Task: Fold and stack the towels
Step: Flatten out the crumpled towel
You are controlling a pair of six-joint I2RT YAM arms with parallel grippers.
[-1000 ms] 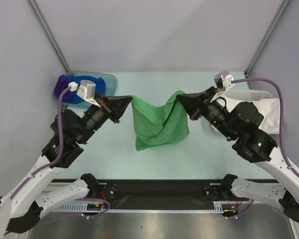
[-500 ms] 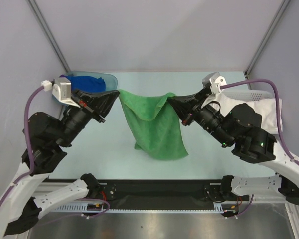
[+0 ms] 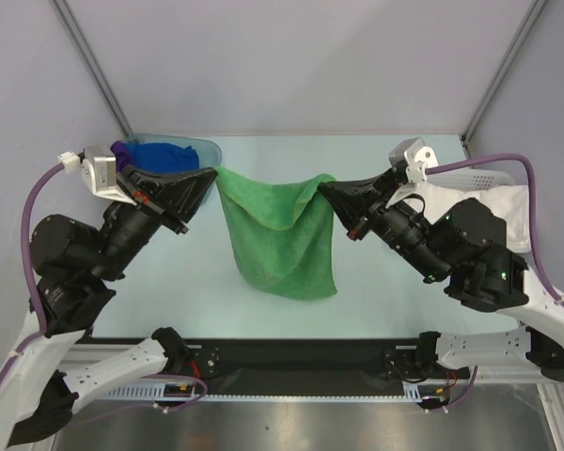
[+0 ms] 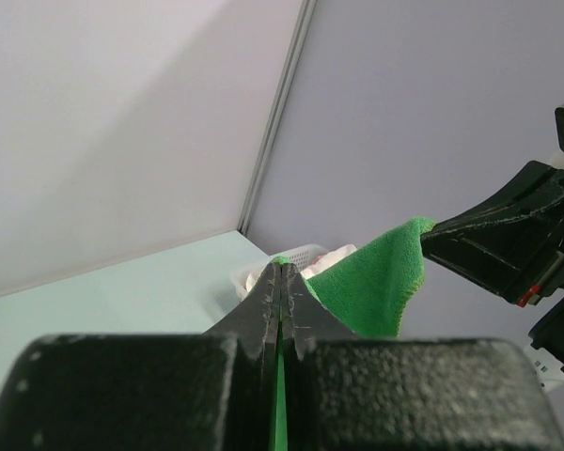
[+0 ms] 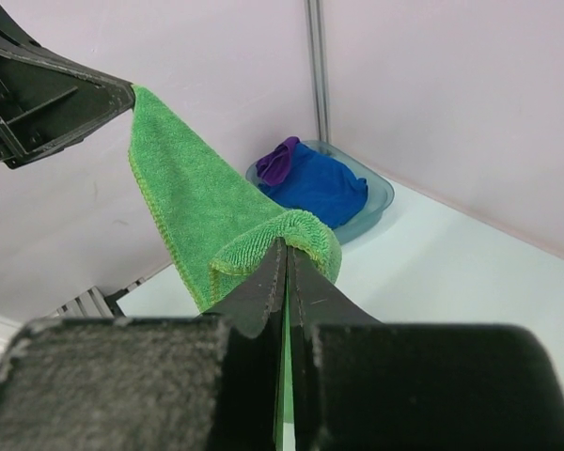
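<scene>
Since a second ago both arms have come up and swung left toward the teal tub [image 3: 208, 148]. The green towel [image 3: 280, 240] was a bunched drape then. It now hangs as a wider sheet, its top edge sagging between the two pinched corners.

- Left gripper [image 3: 213, 176]: clenched on the towel's left corner, right beside the tub's near-right rim. The wrist view shows the fingers pressed together with green pile in the seam.
- Right gripper [image 3: 321, 191]: clamped on the other top corner, further right of the tub. A folded lip of towel curls over the fingertips.
- Can't tell from above whether the towel's lower edge touches the table [image 3: 376, 155].
- Green towel: fuzzy looped pile, stitched hem, roughly rectangular.
- Tub: translucent plastic, rounded corners. It holds the blue towel [image 3: 160, 156] and the purple towel [image 3: 122, 150], both crumpled, purple at the tub's left end.
- White slotted basket [image 3: 479, 177]: across the table from the tub, behind the right arm.
</scene>
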